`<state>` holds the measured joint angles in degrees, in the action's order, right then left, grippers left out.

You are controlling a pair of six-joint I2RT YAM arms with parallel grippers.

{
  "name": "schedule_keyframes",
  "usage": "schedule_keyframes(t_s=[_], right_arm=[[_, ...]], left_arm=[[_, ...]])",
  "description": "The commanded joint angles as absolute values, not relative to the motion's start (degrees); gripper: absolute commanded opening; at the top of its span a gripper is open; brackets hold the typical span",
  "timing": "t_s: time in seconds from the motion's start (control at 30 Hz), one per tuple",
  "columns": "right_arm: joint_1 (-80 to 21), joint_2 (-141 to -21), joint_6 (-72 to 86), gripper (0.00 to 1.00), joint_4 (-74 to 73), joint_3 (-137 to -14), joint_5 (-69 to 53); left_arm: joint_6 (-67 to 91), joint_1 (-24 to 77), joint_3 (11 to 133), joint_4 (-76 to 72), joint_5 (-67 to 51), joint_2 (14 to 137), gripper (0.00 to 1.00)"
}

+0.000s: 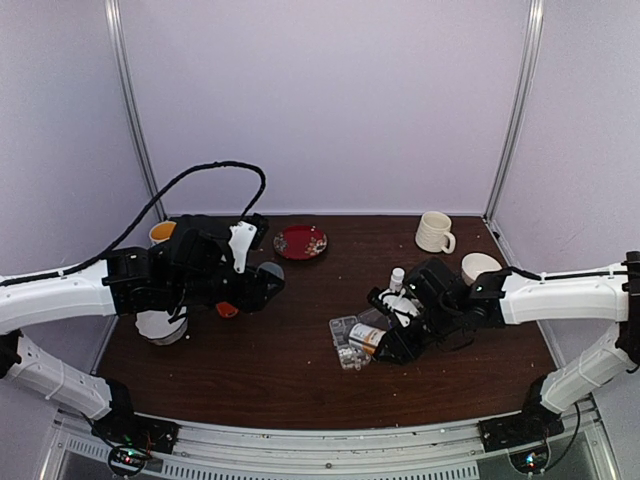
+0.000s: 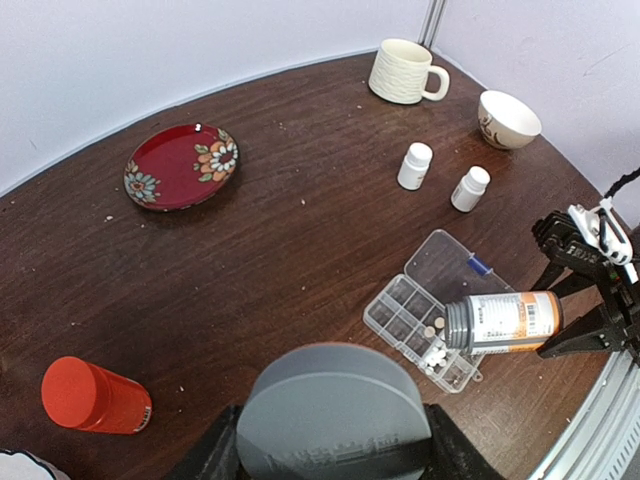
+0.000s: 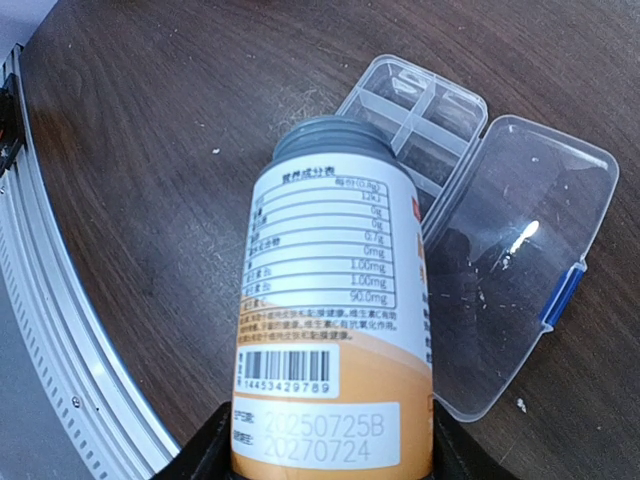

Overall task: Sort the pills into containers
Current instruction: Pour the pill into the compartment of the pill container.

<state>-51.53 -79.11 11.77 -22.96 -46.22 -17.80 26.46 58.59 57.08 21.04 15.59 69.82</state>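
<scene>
Far left of the left wrist view, an orange bottle (image 2: 95, 395) stands upright on the tabletop, well apart from the work. At bottom centre my left pincer (image 2: 332, 452) is pinching a grey cap (image 2: 335, 410) by its rim and holds it clear of the rest.

Right of centre sits the organizer box (image 2: 397, 305), its clear lid (image 2: 450, 265) hinged open and flat on the tabletop. The pills (image 2: 435, 353) show as a pale cluster in the cells at the box's lower right end, with most other cells bare. Just over them is the mouth of the labelled bottle (image 2: 505, 322), tipped nearly level. My right pincer (image 3: 325, 460) is clamped on that bottle's base end.

I judge the pills to be hard, very light and quick to roll or bounce. I would not try to pinch 1 at a time; they are better poured with small tilts. The bottle looks rigid with a smooth label, so it may slip or twist. A hold across the middle of the body would be steadier than 1 near the base. The box looks thin and light and would likely skid if the bottle's neck nudges it. If it needs steadying, I would take it by an outer wall, not by the floppy lid.
</scene>
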Motion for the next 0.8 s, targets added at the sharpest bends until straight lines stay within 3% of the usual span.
schedule_keyframes(t_s=[0.0,0.1,0.23,0.3,0.43,0.5,0.63,0.77], right_arm=[[-52.01,-77.12,12.18,0.0,-19.97,-46.37,-16.3],[-52.12,-79.88,9.84,0.0,-26.7,-49.98,-14.54],[-52.25,-77.72,11.88,0.0,-20.99,-46.87,-15.39],[-52.29,-80.64,9.99,0.0,-26.81,-50.54,-14.16],[-52.59,-79.21,11.6,0.0,-21.74,-48.04,-15.59],[-52.8,-81.87,9.81,0.0,-27.94,-51.67,-14.1],[-52.82,-79.21,11.61,0.0,-22.35,-48.56,-15.1],[-52.91,-82.36,9.66,0.0,-26.9,-51.82,-15.83]], left_arm=[[26.3,58.35,56.51,18.85,15.38,68.57,0.0],[26.28,58.34,56.51,18.82,15.38,68.42,0.0],[26.27,58.41,56.43,18.88,15.29,68.29,0.0],[26.27,58.35,56.34,18.83,15.29,68.28,0.0],[26.3,58.31,56.25,18.88,15.21,68.19,0.0],[26.35,58.34,56.17,18.89,15.21,68.11,0.0],[26.39,58.37,55.83,18.68,15.29,67.82,0.0],[26.54,58.34,55.6,18.64,15.29,67.68,0.0]])
